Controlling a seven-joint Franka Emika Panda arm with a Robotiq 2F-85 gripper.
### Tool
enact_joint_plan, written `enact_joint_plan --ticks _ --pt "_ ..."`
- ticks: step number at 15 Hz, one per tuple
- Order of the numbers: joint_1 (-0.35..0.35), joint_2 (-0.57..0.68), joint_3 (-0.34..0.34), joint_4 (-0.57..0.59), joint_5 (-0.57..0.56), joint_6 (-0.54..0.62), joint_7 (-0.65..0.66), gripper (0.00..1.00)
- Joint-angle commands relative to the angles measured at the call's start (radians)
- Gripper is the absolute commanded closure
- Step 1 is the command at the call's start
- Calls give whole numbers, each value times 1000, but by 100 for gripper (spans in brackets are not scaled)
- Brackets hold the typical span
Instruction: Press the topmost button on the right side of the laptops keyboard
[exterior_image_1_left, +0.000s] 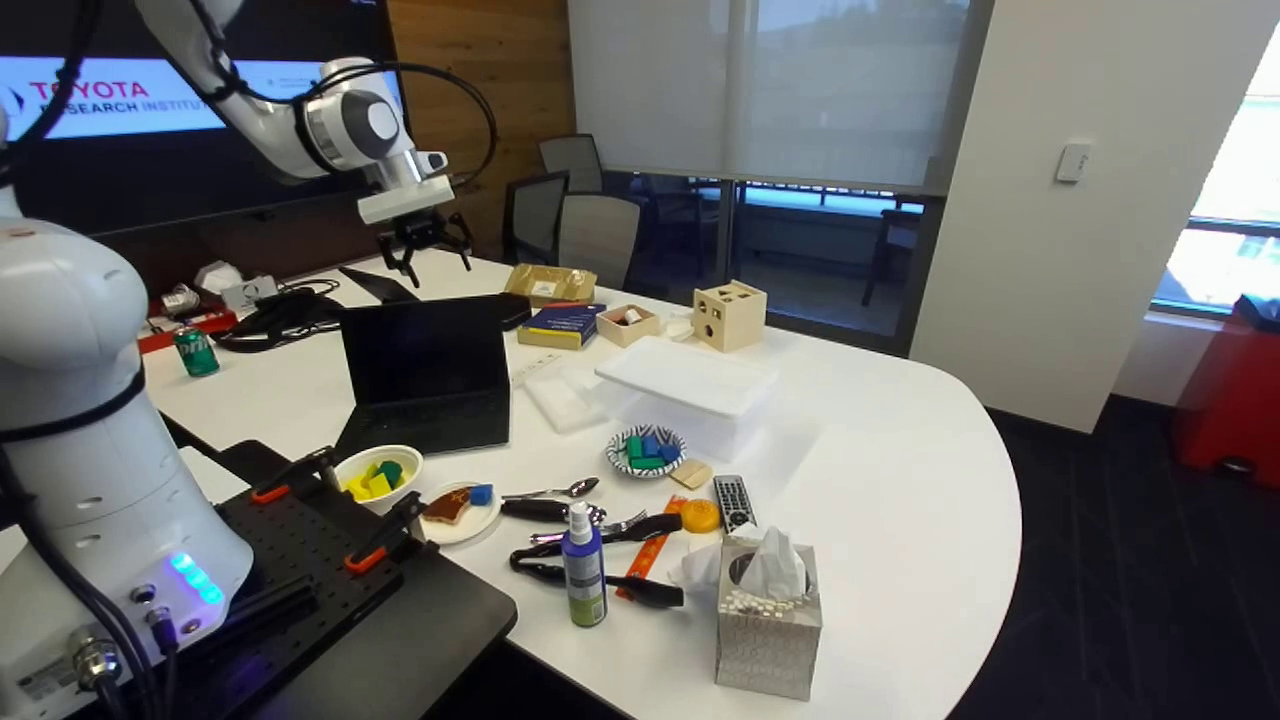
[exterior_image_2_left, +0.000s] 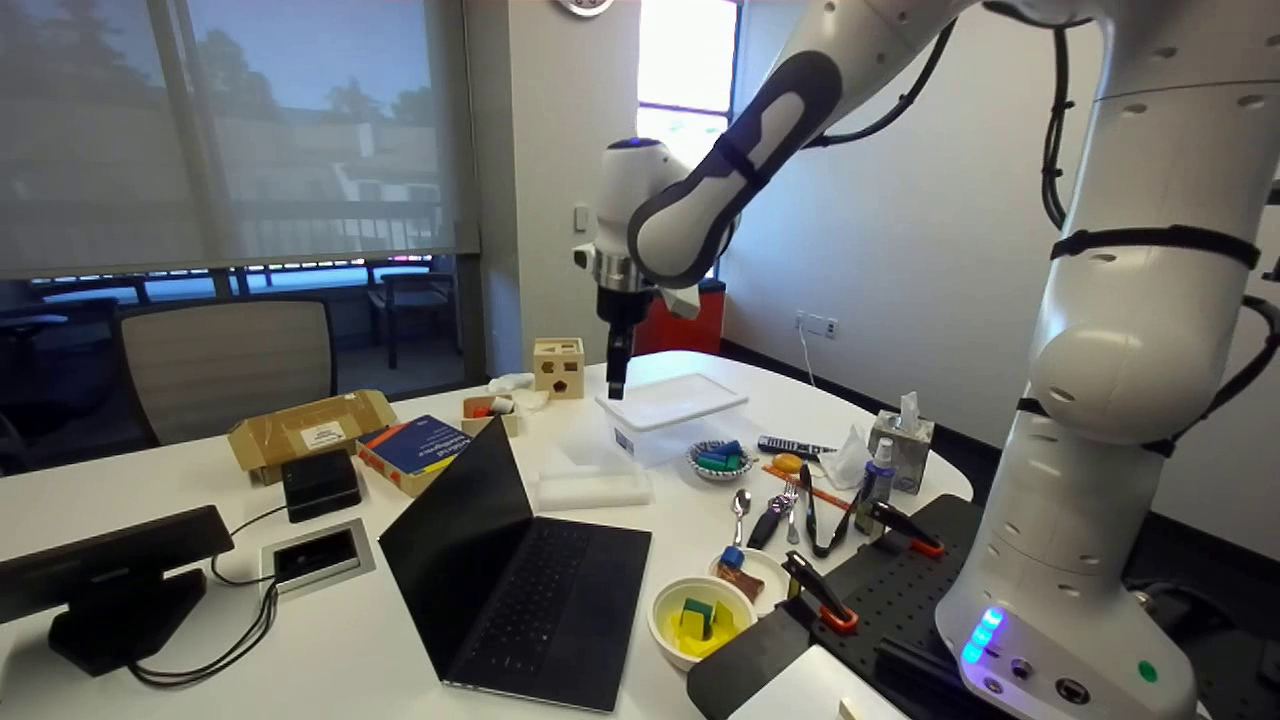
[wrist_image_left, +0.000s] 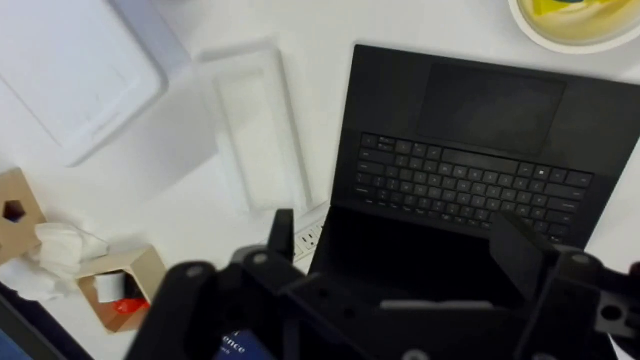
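Observation:
The black laptop stands open on the table, its base (exterior_image_1_left: 430, 422) and dark screen (exterior_image_1_left: 425, 350) showing in an exterior view. Its base also shows in an exterior view (exterior_image_2_left: 575, 600). In the wrist view the keyboard (wrist_image_left: 465, 185) appears upside down, so its right side lies at image left; the topmost right key (wrist_image_left: 369, 201) is beside the hinge. My gripper (wrist_image_left: 394, 216) is open and empty, with the screen below its fingers. The right finger in this view covers some keys. In both exterior views the gripper (exterior_image_1_left: 441, 273) (exterior_image_2_left: 616, 388) is high in the air, apart from the laptop.
A white lidded box (exterior_image_1_left: 690, 390) and a translucent tray (wrist_image_left: 257, 130) lie beside the laptop. A bowl (exterior_image_2_left: 703, 622) of blocks and a plate (exterior_image_1_left: 462, 512) stand by its front. Books (exterior_image_2_left: 410, 450), a cardboard box (exterior_image_2_left: 315, 430) and a monitor-like device (exterior_image_2_left: 120, 570) are behind it.

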Motion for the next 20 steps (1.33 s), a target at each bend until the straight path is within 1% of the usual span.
enact_joint_plan --ticks 1,2,3,4,6,10,11,12,13,20 --pt "-8 246 7 149 -50 63 20 10" --pt "-7 298 4 181 -51 68 15 28" --pt "-10 346 8 211 -44 77 -5 34" --pt "-14 394 13 245 -38 84 -21 44" --pt "-18 476 27 312 -30 87 -51 60" --pt "-23 584 46 412 -28 68 -98 88" --pt "-26 605 49 429 -29 70 -111 97" --pt "-32 625 56 445 -24 71 -122 100" --pt "-37 645 61 459 -25 75 -141 100" --pt "-73 799 94 585 -33 80 -271 100"
